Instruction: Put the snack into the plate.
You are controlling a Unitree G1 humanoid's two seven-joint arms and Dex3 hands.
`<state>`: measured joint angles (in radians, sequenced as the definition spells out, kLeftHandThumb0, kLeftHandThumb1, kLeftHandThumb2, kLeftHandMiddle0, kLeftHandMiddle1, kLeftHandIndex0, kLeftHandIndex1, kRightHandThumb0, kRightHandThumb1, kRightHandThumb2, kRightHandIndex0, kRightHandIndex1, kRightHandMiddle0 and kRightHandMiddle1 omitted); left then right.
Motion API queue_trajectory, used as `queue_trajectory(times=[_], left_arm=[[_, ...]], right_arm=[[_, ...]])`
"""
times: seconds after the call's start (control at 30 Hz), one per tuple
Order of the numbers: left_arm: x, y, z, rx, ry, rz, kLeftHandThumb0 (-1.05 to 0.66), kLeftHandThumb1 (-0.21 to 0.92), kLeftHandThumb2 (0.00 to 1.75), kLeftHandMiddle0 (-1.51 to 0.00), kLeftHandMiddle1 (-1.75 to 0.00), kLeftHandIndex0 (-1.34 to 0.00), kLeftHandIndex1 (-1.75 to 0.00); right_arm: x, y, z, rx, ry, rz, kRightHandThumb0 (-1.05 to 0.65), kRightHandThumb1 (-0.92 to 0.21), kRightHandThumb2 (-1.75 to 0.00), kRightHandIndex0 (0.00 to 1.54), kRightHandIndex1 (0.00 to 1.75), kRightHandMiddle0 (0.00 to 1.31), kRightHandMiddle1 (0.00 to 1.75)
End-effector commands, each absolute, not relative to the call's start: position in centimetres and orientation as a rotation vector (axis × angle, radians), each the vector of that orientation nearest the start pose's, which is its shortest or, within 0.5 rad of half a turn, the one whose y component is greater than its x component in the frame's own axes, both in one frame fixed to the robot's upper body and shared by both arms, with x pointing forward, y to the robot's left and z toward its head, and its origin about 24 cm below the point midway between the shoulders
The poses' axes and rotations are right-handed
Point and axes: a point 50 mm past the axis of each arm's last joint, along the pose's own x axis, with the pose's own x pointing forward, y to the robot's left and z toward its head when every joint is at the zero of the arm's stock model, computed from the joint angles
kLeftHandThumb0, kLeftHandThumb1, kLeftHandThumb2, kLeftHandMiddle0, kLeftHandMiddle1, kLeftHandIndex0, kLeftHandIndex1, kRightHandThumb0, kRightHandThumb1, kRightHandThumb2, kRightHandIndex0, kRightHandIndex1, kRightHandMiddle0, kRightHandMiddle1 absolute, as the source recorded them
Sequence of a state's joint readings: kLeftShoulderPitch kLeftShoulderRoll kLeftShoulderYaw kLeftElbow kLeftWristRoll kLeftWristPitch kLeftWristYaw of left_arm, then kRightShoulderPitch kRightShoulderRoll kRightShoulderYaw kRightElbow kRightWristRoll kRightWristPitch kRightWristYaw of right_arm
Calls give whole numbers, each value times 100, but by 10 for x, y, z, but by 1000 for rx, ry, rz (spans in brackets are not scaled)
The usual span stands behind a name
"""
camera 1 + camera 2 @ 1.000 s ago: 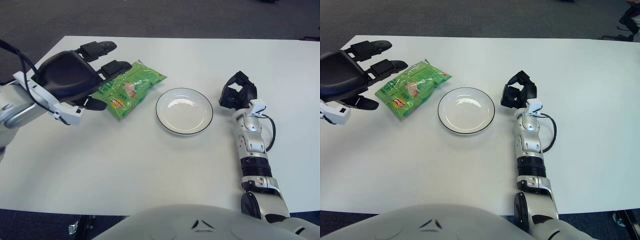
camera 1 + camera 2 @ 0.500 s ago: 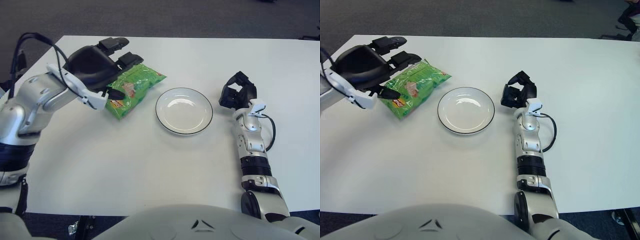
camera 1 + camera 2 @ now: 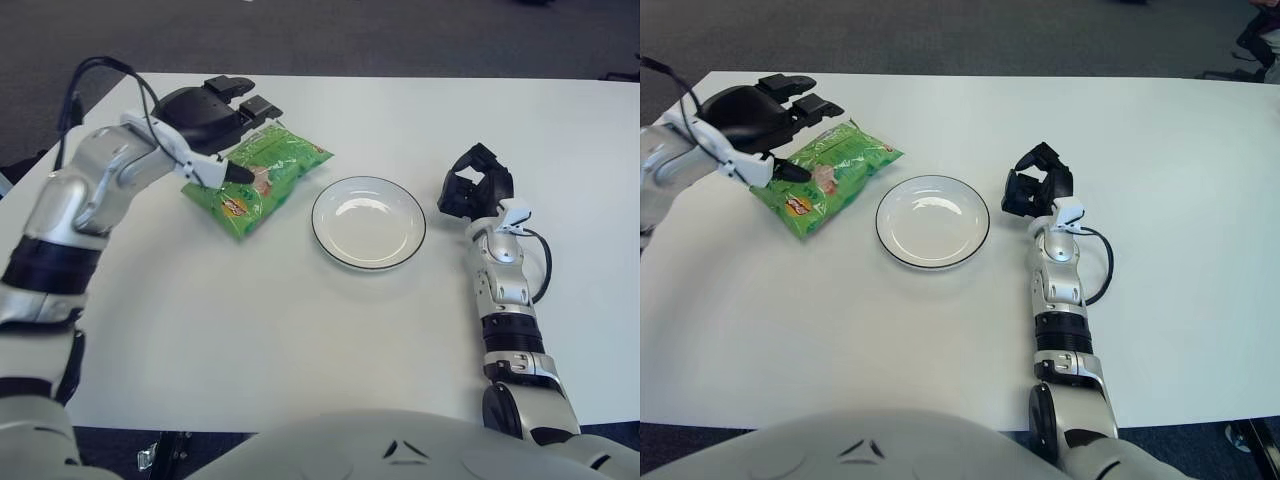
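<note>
The left hand [image 3: 222, 125] sits over the upper-left end of the crinkly green plastic snack bag [image 3: 262, 177], fingers spread wide around it without closing on it. The bag lies flat on the white bench [image 3: 300, 330], at about nine o'clock from the round white black-rimmed plate [image 3: 368, 221], just beside it. The right hand [image 3: 477, 189] shows at three o'clock of the plate, fingers curled, holding nothing.

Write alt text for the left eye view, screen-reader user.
The robot's left hand reaches over the far left end of a green snack bag lying on a white table, fingers spread, not yet gripping. An empty white plate sits right of the bag, and the right hand shows right of the plate.
</note>
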<state>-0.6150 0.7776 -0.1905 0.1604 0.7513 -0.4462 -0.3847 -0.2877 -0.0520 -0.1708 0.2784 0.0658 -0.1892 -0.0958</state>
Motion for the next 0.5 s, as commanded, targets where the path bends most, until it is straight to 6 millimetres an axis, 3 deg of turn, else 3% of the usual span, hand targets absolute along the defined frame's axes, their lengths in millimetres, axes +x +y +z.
queue_trajectory(times=[0.0,0.47], left_arm=[[330,184,189,1659,-483,-522,-98,92,65,-10,-18,0,-59],[344,184,165,1594,-444,-536,-103,92,72,-8,-18,0,-63]], right_arm=[[283,-190,31,64,-37,-233,-51,-26,-139,129,175,66,175],[282,-191,31,60,-32,-234,-50,-26,-139,129,175,66,175]])
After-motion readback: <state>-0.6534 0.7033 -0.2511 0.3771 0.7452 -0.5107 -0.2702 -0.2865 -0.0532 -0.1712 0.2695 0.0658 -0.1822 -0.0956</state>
